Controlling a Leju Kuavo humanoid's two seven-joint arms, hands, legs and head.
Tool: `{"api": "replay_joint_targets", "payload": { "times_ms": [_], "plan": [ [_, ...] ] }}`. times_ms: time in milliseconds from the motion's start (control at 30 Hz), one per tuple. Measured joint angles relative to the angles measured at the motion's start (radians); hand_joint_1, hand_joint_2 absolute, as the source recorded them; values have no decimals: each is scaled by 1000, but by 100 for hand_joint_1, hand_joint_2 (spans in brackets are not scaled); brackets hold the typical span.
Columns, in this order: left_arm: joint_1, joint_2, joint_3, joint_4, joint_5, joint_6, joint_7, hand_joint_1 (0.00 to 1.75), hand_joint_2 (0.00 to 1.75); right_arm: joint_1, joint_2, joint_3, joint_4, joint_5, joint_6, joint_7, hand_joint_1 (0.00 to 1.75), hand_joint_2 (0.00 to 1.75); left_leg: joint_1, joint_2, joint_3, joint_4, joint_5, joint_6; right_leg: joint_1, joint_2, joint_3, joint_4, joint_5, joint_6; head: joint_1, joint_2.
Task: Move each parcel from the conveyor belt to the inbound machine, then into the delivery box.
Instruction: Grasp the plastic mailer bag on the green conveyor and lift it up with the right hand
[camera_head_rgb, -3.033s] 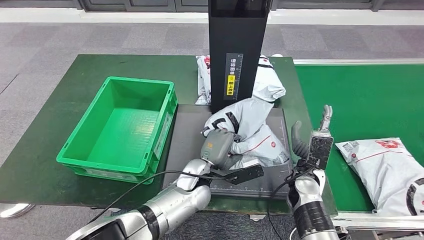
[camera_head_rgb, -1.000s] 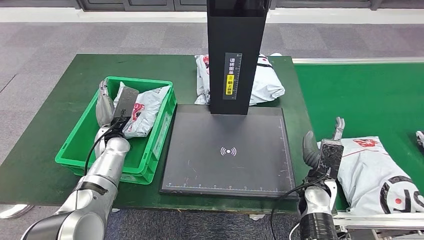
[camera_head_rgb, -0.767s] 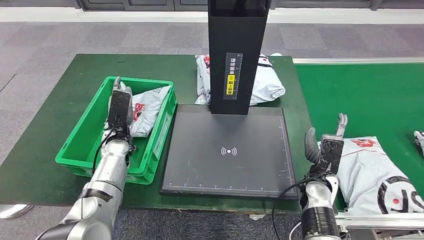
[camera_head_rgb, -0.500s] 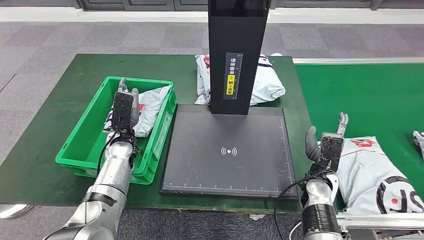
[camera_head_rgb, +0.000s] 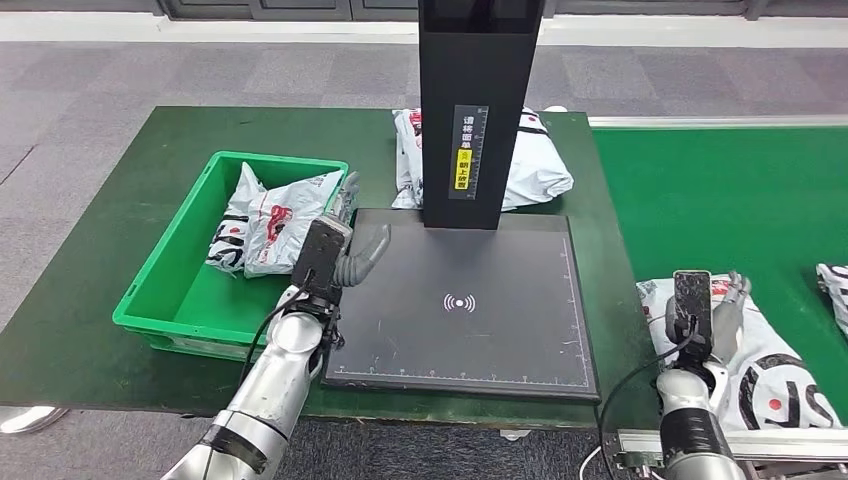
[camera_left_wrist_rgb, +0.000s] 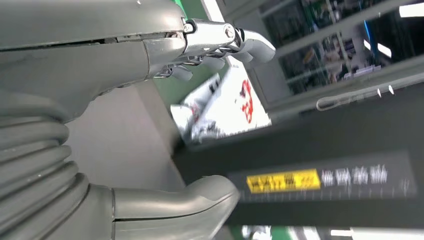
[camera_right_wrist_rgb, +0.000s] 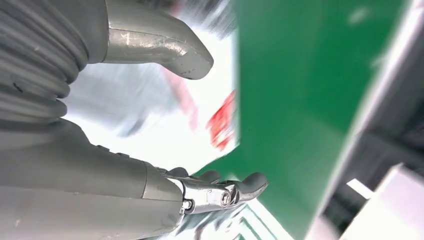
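Head view: we see our left hand (camera_head_rgb: 335, 252) spread and empty at the inbound machine's (camera_head_rgb: 470, 300) left edge. One parcel (camera_head_rgb: 262, 218) lies in the delivery box (camera_head_rgb: 165, 300). Our right hand (camera_head_rgb: 708, 310), spread, is over, perhaps touching, a parcel on the conveyor belt (camera_head_rgb: 740, 200).

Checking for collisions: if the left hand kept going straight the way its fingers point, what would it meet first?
Probably the black scanner column: the left hand is open above the scan pad's edge, pointing toward it; depth is unclear.
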Motion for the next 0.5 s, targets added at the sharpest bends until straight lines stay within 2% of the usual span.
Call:
{"api": "replay_joint_targets", "payload": {
  "times_ms": [67, 200, 333, 400, 500],
  "plan": [
    [3, -4, -30, 23, 2, 20, -8, 0, 175, 5, -24, -13, 43, 68, -31, 75, 0, 175, -1, 1, 0, 0, -1, 1, -1, 0, 0, 0, 0, 0, 0, 0],
    [13, -8, -82, 66, 11, 37, -18, 0, 175, 16, -70, -21, 135, 247, -34, 288, 0, 175, -1, 1, 0, 0, -1, 1, -1, 0, 0, 0, -1, 1, 0, 0],
    [20, -8, -104, 87, 19, 38, -19, 0, 175, 16, -99, -21, 203, 361, 13, 442, 175, 175, -1, 1, 0, 0, -1, 1, -1, 1, 1, 0, -1, 1, 0, 0],
    [22, -7, -108, 94, 24, 38, -16, 0, 175, 10, -109, -21, 229, 394, 67, 490, 175, 175, 0, 1, 2, 0, -1, 2, 0, 1, 2, 0, -1, 2, 0, 0],
    [22, -4, -110, 103, 32, 38, -14, 0, 175, -4, -112, -23, 255, 417, 165, 502, 175, 175, 1, 2, 5, 0, -2, 3, 2, 1, 7, -2, -2, 2, 0, 0]
  ]
}}
